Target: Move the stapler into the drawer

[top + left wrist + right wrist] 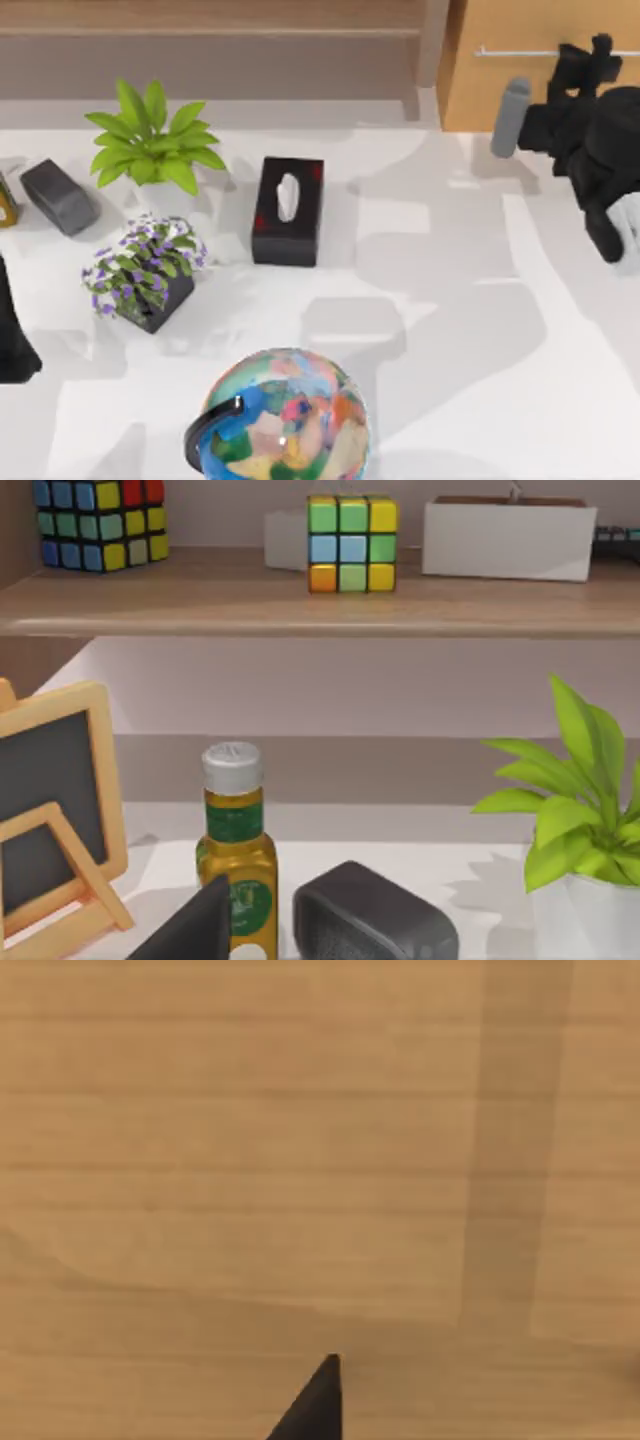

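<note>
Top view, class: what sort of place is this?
Probably a simulated home or office desk: a white table holding a globe, a tissue box and potted plants, beside a wooden drawer.

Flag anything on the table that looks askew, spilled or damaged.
Nothing stands out. The tissue box, both potted plants, the globe and the oil bottle stand upright, and nothing is spilled.

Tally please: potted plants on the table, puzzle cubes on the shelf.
Potted plants: 2, green-leaved plant and purple-flowered plant
Puzzle cubes: 2, both black-edged
Total: 4
</note>
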You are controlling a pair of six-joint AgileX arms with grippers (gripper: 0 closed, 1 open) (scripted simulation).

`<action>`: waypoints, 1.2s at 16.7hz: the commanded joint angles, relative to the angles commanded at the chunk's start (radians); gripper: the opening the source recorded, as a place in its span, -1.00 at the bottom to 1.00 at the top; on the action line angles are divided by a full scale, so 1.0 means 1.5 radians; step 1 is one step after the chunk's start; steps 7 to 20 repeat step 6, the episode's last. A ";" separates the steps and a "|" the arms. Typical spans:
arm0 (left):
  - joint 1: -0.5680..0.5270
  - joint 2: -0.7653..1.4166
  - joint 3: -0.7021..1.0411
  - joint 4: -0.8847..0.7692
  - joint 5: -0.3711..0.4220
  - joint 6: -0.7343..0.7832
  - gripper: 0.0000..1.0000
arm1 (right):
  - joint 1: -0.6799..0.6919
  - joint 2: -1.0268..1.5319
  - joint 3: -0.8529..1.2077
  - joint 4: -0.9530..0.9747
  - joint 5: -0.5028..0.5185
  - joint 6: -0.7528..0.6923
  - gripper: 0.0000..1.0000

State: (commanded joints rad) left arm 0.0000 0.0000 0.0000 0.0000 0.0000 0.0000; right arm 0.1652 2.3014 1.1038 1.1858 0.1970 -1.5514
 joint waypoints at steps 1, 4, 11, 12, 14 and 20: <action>0.000 0.000 0.000 0.000 0.000 0.000 1.00 | 0.000 0.000 0.000 0.000 0.000 0.000 1.00; 0.000 0.000 0.000 0.000 0.000 0.000 1.00 | 0.000 0.000 0.000 0.000 0.000 0.000 1.00; 0.000 0.000 0.000 0.000 0.000 0.000 1.00 | 0.000 0.000 0.000 0.000 0.000 0.000 1.00; 0.000 0.000 0.000 0.000 0.000 0.000 1.00 | 0.000 0.000 0.000 0.000 0.000 0.000 1.00; 0.000 0.000 0.000 0.000 0.000 0.000 1.00 | 0.000 0.000 0.000 0.000 0.000 0.000 1.00; 0.000 0.000 0.000 0.000 0.000 0.000 1.00 | 0.000 0.000 0.000 0.000 0.000 0.000 1.00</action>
